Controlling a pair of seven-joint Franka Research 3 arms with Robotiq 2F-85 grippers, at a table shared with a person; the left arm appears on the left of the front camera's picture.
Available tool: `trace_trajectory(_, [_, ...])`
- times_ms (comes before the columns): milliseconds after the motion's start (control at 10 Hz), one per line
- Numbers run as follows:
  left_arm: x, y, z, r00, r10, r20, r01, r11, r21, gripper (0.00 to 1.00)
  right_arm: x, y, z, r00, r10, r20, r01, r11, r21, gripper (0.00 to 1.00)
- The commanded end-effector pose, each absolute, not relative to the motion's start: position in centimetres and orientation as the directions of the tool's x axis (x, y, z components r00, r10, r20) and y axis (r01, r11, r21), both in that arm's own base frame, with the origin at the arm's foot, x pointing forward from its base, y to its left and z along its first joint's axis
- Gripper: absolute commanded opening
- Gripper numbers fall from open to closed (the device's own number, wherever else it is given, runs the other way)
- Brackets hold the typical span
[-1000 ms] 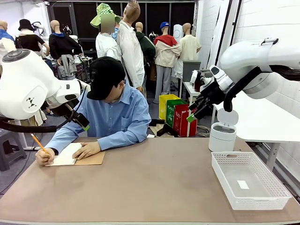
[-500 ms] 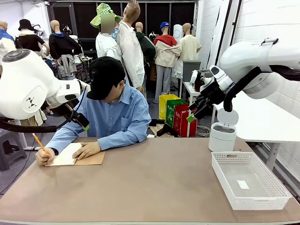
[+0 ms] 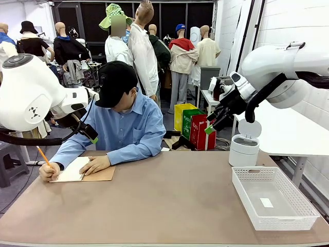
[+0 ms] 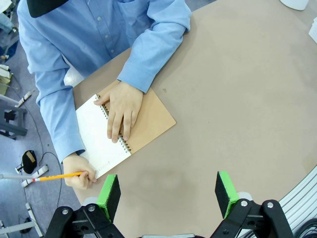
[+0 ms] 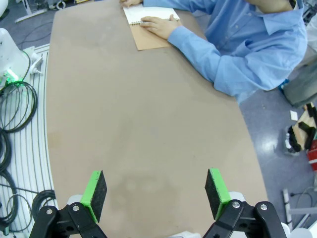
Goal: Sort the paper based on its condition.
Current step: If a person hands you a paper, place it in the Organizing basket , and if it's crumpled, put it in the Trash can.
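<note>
Hovering high over the table (image 5: 124, 99) with the left gripper (image 4: 167, 187) and right gripper (image 5: 155, 187) both spread wide, holding nothing. Watching the paper (image 4: 96, 136), lying as the open page of the notebook (image 4: 151, 116) under the person's hand (image 4: 121, 106) and pencil (image 4: 59, 175). Probably best holding off, waiting for a freed sheet, then judging flat or crumpled before choosing basket (image 3: 288, 222) or bin (image 3: 243, 149).

Beyond the brown table (image 3: 169, 200), dark windows (image 3: 92, 20); right of it, a white table (image 3: 288, 134) against a white wall (image 3: 293, 20); left, grey floor (image 3: 13, 198).
</note>
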State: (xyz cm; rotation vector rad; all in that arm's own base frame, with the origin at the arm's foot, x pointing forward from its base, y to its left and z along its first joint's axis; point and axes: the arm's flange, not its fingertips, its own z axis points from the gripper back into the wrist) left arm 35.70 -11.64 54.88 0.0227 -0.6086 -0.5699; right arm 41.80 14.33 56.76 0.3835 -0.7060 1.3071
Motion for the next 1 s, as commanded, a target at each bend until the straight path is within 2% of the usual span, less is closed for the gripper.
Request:
trace_trajectory(0, [35.70, -11.59, 54.91, 0.672, -0.511, 0.536, 0.500, 0.847, 0.181, 1.00, 41.80, 14.34, 56.76, 0.100, 0.730, 0.676, -0.964, 0.240, -0.115, 1.00])
trace_trajectory(900, [35.70, -11.59, 54.91, 0.672, -0.511, 0.536, 0.500, 0.847, 0.181, 1.00, 41.80, 14.34, 56.76, 0.100, 0.730, 0.676, -0.964, 0.240, -0.115, 1.00])
